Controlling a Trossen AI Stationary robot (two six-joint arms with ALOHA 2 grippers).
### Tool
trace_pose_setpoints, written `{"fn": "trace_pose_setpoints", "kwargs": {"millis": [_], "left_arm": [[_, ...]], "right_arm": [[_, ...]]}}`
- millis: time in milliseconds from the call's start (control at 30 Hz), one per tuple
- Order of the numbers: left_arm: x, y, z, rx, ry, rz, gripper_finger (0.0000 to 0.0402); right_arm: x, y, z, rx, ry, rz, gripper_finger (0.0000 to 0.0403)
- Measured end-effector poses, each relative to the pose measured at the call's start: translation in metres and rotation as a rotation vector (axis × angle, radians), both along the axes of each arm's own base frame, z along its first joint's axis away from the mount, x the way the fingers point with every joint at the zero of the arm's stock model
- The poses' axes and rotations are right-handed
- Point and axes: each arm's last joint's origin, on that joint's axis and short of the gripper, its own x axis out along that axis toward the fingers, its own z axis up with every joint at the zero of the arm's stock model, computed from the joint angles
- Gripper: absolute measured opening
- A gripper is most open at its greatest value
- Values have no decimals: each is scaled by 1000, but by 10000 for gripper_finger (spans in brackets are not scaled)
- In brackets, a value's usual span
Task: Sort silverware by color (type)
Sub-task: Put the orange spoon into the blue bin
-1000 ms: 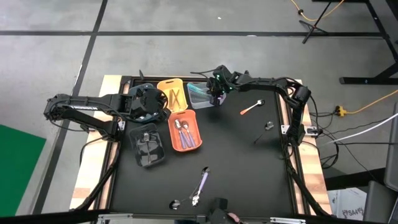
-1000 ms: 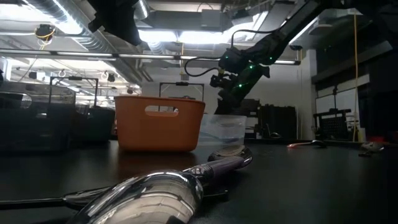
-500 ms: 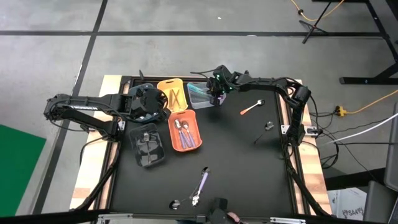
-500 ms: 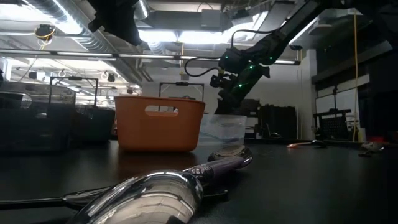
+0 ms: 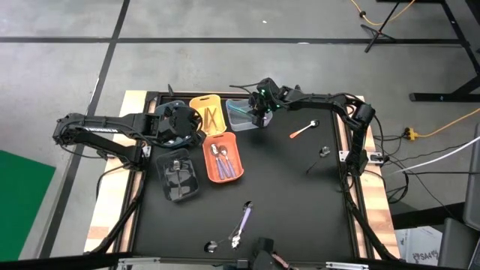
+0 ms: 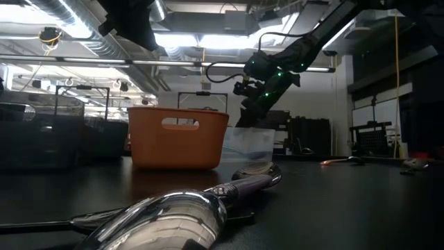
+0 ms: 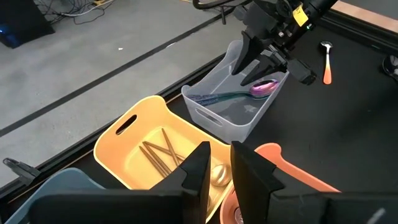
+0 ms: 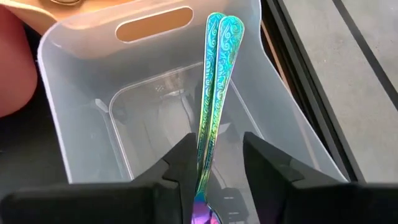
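Note:
Two teal iridescent pieces lie side by side in the clear bin at the table's far middle. Their handles lean up toward the bin's left wall. One ends in a pinkish bowl. My right gripper hangs open over this bin, its fingers on either side of the handles. My left gripper waits above the yellow bin of gold pieces, a narrow gap between its fingers and nothing in it. Loose silverware on the table: an orange-red spoon and a purple spoon.
An orange bin holds purple and silver spoons, and a dark bin sits to its left. Small pieces lie near the right edge and the near edge. The black tabletop between the bins and the near edge is mostly bare.
My right gripper has opened over the clear bin and has gone up a little. The teal piece that it let go now rests in the bin beside the other one.

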Motion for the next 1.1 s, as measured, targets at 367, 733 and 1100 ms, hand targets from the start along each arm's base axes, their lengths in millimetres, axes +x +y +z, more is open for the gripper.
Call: {"fn": "trace_pose_setpoints", "kwargs": {"millis": [367, 733, 1100], "left_arm": [[0, 0, 0, 0, 0, 0, 57], [0, 0, 0, -1, -1, 1, 57], [0, 0, 0, -2, -3, 2, 57]], "right_arm": [[-2, 1, 7, -5, -7, 0, 117], [-28, 17, 78, -73, -113, -1, 117], [-73, 43, 76, 61, 307, -30, 117]]}}
